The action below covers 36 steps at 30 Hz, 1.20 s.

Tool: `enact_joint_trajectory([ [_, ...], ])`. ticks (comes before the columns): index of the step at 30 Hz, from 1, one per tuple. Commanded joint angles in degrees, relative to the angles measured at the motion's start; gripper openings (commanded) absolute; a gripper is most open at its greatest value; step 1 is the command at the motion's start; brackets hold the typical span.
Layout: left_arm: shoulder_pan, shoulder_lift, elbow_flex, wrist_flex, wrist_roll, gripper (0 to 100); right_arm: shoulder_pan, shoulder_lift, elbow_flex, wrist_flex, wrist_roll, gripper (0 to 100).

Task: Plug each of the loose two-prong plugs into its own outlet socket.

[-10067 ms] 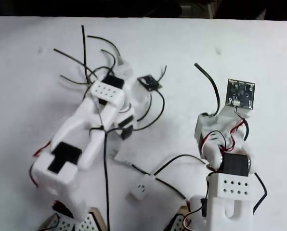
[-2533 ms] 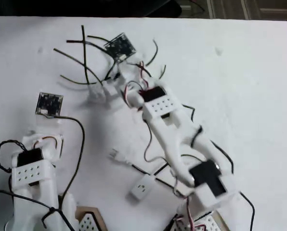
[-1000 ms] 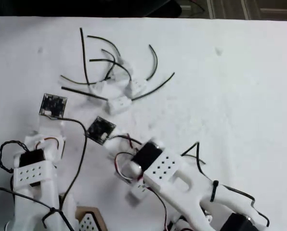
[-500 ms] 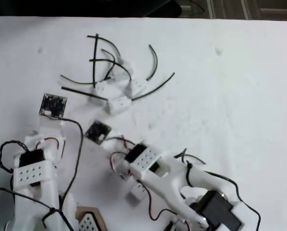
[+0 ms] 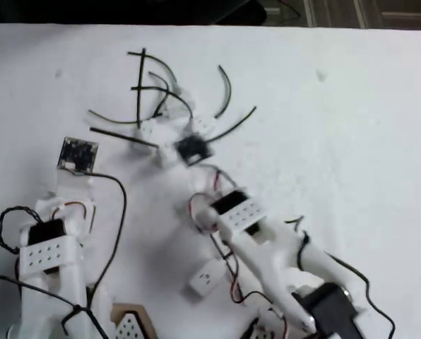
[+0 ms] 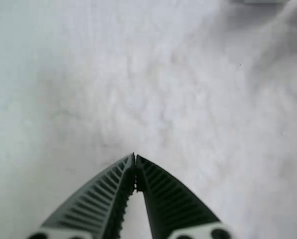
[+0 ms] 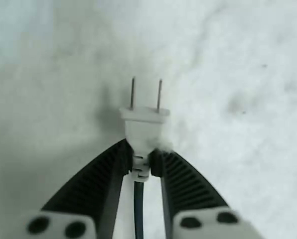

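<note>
R gripper (image 7: pixel 143 153) clamps plug (image 7: pixel 144 124) (prongs out).

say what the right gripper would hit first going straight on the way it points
Probably the white table: ahead of the right gripper and the prongs of its white two-prong plug, the right wrist view shows bare tabletop, though depth is unclear.

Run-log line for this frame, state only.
left gripper: shut, empty, above table | right gripper: shut on two-prong plug, prongs pointing away from gripper | outlet socket: lying on table beside right arm
</note>
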<state>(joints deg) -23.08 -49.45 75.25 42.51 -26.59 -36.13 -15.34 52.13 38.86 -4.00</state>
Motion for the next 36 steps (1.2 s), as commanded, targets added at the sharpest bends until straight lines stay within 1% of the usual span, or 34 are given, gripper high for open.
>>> enact_joint_trajectory([
  [1,0.4,-1.36,-0.26,-1.05,-0.62,2,6.81,-8.22,-0.53,-1.01,-5.45,1.7],
  [6,0.4,-1.36,-0.26,-1.05,-0.62,2,14.46,-12.53,-0.26,-0.92,-11.52,1.7],
  [12,0.4,-1.36,-0.26,-1.05,-0.62,2,23.87,-13.05,-0.62,0.92,-21.01,1.7],
  [16,0.4,-1.36,-0.26,-1.05,-0.62,2,28.18,-13.05,-0.62,4.35,-22.95,1.7],
  [21,0.4,-1.36,-0.26,-1.05,-0.62,2,31.96,-13.32,-0.62,8.66,-22.95,2.2],
  [23,0.4,-1.36,-0.26,-1.05,-0.62,2,32.04,-13.49,-0.62,10.51,-22.95,6.5],
  [28,0.4,-1.36,-0.26,-1.05,-0.62,2,31.87,-13.49,-1.58,11.56,-22.42,28.9],
  [30,0.4,-1.36,-0.26,-1.05,-0.62,2,31.87,-13.49,-2.55,11.56,-20.66,34.3],
  [32,0.4,-1.36,-0.26,-1.05,-0.62,2,31.87,-13.58,-2.9,11.47,-15.3,35.1],
  [34,0.4,-1.36,-0.26,-1.05,-0.62,2,31.87,-13.58,-3.6,11.47,-7.65,35.1],
  [36,0.4,-1.36,-0.26,-1.05,-0.62,2,32.22,-13.58,-4.04,11.47,2.81,35.1],
])
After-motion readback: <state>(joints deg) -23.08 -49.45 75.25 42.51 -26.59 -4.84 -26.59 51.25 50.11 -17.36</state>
